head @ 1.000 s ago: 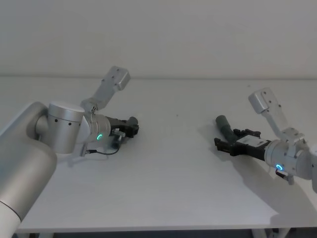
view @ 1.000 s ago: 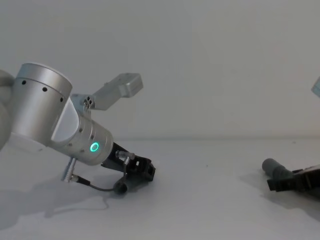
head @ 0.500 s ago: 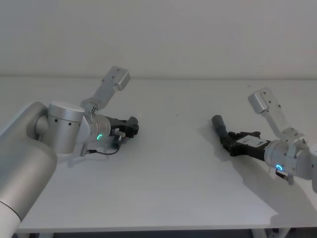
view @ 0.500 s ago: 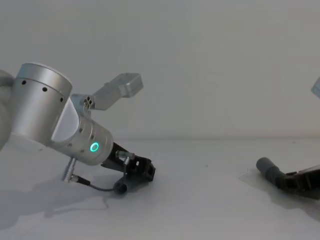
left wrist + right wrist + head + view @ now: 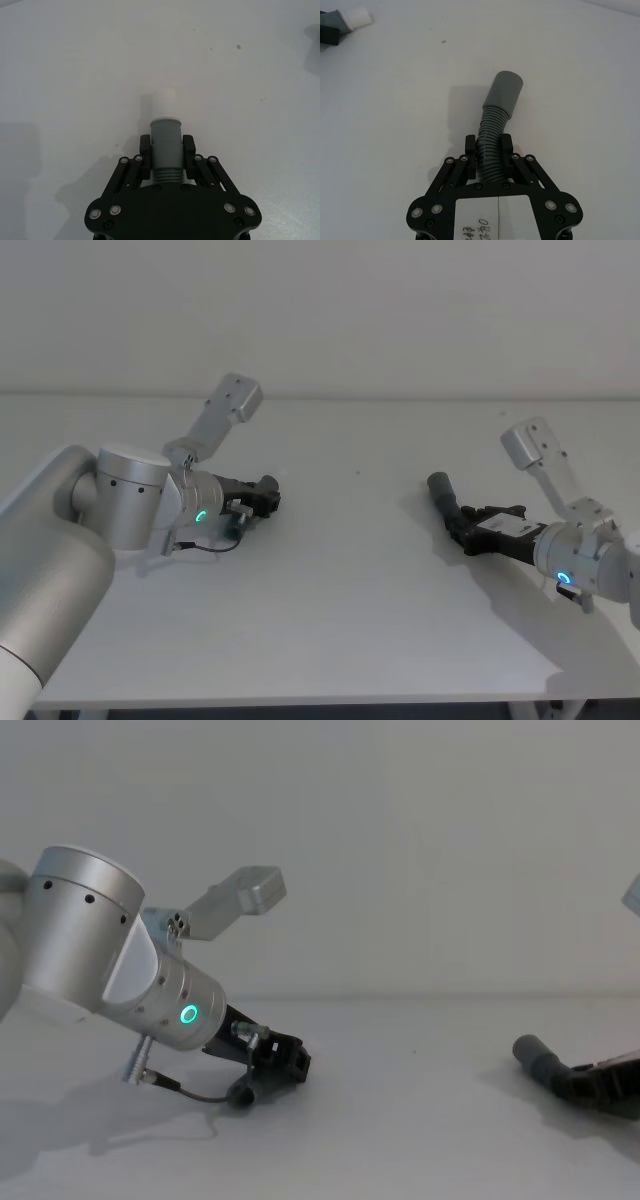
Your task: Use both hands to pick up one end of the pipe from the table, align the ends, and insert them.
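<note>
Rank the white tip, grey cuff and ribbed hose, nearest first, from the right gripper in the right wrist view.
1. Ribbed hose: clamped in the right gripper.
2. Grey cuff: just beyond, at the hose's end.
3. White tip: far across the table, on the stub.

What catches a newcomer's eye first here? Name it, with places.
The thick silver left arm with its green ring light looms over the table's left side, its left gripper shut on a short stub with a white tip. On the right, the right gripper grips a ribbed hose whose smooth grey cuff points toward the middle. The two ends sit far apart.
</note>
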